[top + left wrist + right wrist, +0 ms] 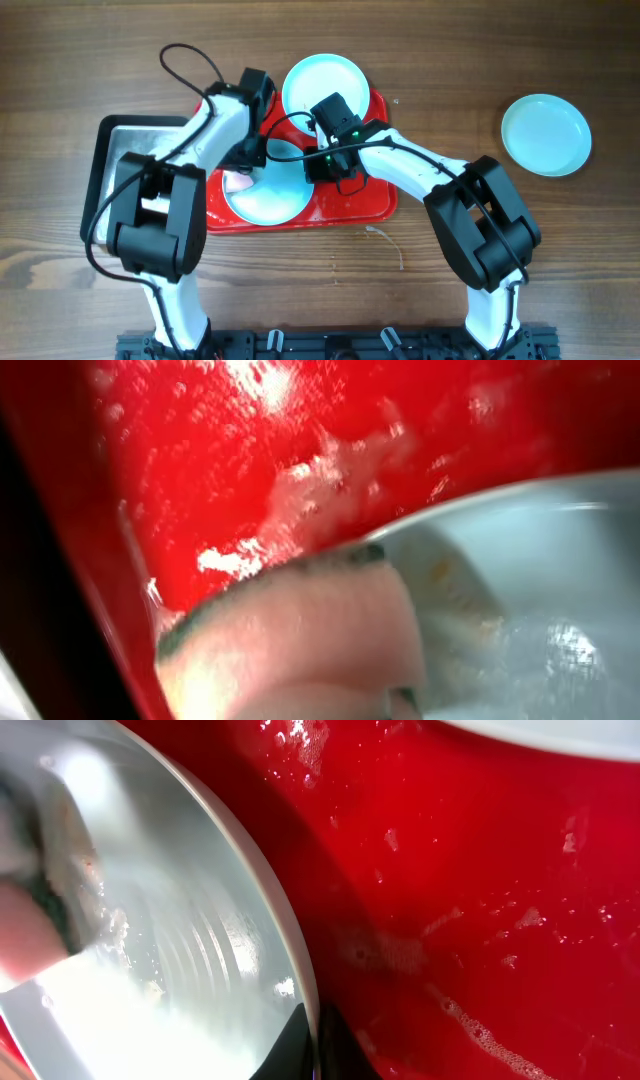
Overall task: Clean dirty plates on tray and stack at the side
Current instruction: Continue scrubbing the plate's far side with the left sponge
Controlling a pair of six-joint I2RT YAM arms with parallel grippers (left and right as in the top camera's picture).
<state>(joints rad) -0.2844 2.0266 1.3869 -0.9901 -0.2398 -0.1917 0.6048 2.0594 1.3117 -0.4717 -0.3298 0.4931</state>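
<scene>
overhead view bright, evenly lit, sharp, faint soft shadows, both wrist views close and blurred, white glare on red tray (pixel 200 480), plate (pixel 150 970) interior overexposed

Robot lab: bimanual rig (pixel 330 345) on wooden table (pixel 570 270)

Overhead looks straight down on the table (pixel 420 300); both wrist views sit close over the tray (pixel 375 195), sharing one plate (pixel 265 200).

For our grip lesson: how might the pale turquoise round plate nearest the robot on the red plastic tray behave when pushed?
Probably slippery: the pale turquoise plate looks wet, and the red plastic tray shows foam. Likely stiff: its rim forms a clean curve. Shallow, so probably slides, not tips.
</scene>
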